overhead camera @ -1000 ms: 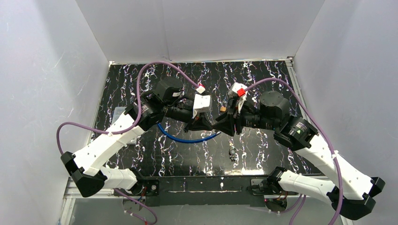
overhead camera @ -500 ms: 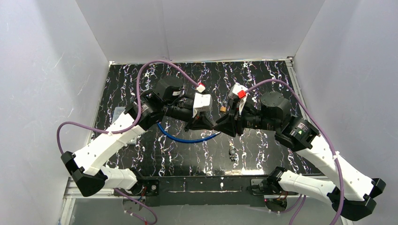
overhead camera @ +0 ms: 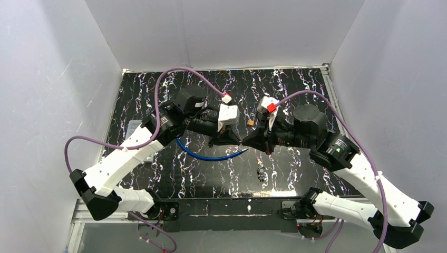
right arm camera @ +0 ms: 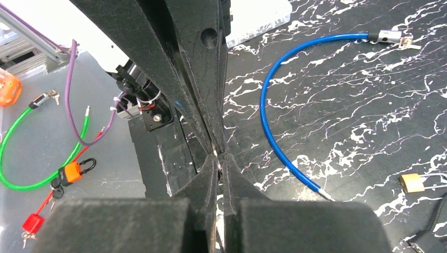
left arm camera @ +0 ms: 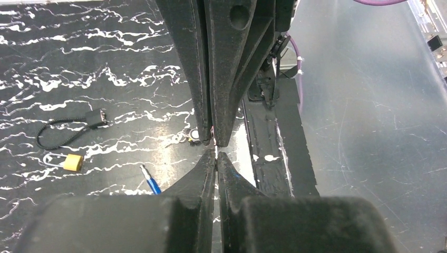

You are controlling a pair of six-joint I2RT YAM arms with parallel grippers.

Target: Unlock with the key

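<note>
My two grippers meet tip to tip above the middle of the black marbled table [overhead camera: 295,89]. The left gripper [left arm camera: 216,155] shows a hairline slit between its fingers. The right gripper [right arm camera: 217,156] is shut, and a thin pale sliver, the key [left arm camera: 214,149], sits at its tips where both grippers meet. Most of the key is hidden by the fingers. A small brass padlock [left arm camera: 73,162] lies on the table beyond them, also seen as a padlock [right arm camera: 411,182] in the right wrist view. I cannot tell which lock the key fits.
A blue cable [overhead camera: 211,155] curves under the grippers. A black cable lock [left arm camera: 63,129] lies near the brass padlock, and a small dark lock [overhead camera: 260,172] sits near the front edge. Off the table lie a green cable [right arm camera: 31,153] and an orange padlock [right arm camera: 71,171]. White walls enclose three sides.
The right gripper's jaws have closed at the meeting point. The left gripper's jaws have eased apart by a crack. Both arms have barely moved.
</note>
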